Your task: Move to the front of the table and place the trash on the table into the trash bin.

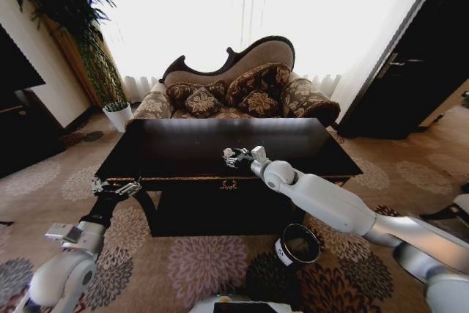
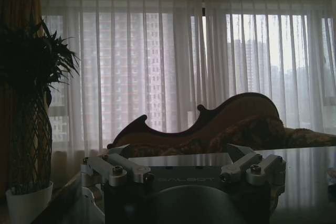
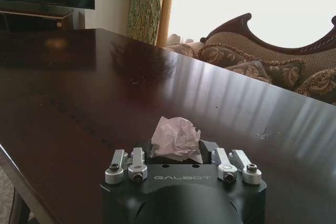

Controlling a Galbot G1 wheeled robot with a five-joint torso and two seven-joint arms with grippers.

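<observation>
My left gripper (image 2: 184, 169) carries the raised word "GALBOT" across the dark housing between its finger mounts, faint in the left wrist view. My right gripper (image 3: 181, 156) carries the same word, "GALBOT", on its black housing, clear in the right wrist view. The white label on the trash bin (image 1: 297, 245) bears a mark too small to read.

Strong daylight pours through the curtains (image 1: 220, 12), blown out white in the head view, whose edges bend. The table (image 3: 79, 87) mirrors streaky glare. The left wrist view is dim, with plant (image 2: 29, 98) and sofa (image 2: 220, 124) silhouetted.
</observation>
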